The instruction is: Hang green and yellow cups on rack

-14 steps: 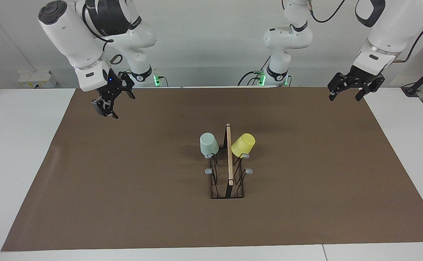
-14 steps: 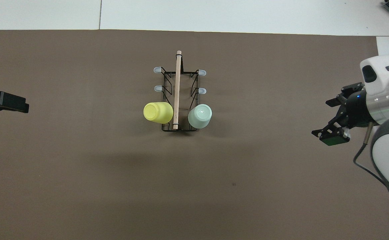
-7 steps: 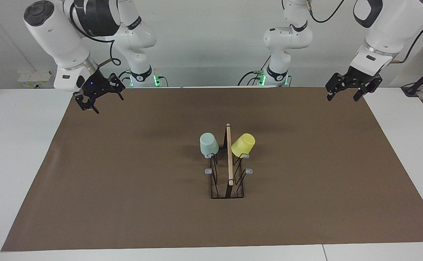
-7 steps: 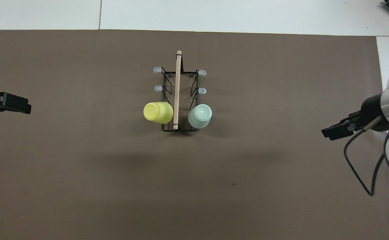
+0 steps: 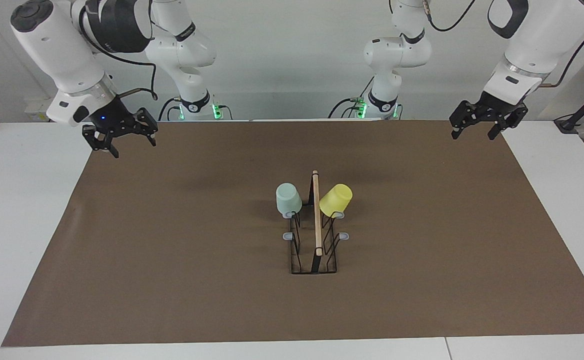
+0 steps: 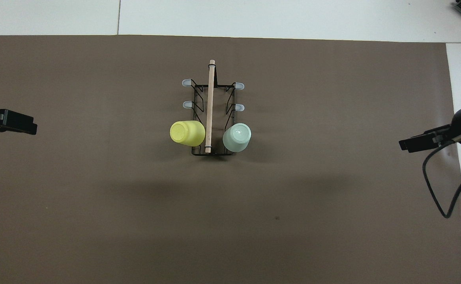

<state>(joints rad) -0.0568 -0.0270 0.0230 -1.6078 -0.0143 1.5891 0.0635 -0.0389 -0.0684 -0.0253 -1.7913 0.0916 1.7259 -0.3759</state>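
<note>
The black wire rack (image 5: 317,225) with its wooden rod (image 6: 210,102) stands mid-mat. A mint green cup (image 5: 288,199) (image 6: 237,137) hangs upside down on the peg nearest the robots, on the side toward the right arm. The yellow cup (image 5: 336,199) (image 6: 187,133) hangs tilted on the matching peg on the other side of the rod. My right gripper (image 5: 121,145) (image 6: 412,143) hovers open and empty over the mat's edge at the right arm's end. The left gripper (image 5: 474,134) (image 6: 21,126) waits open and empty over the mat's corner at the left arm's end.
A brown mat (image 5: 172,250) covers most of the white table (image 5: 17,200). Grey-tipped pegs (image 5: 288,236) (image 5: 343,235) farther from the robots carry nothing. A cable (image 6: 435,185) loops from the right arm at that end of the table.
The right arm has swung outward toward its own end of the table, and its gripper has turned while still pointing downward. The left gripper shifted only slightly. Cups and rack are unmoved.
</note>
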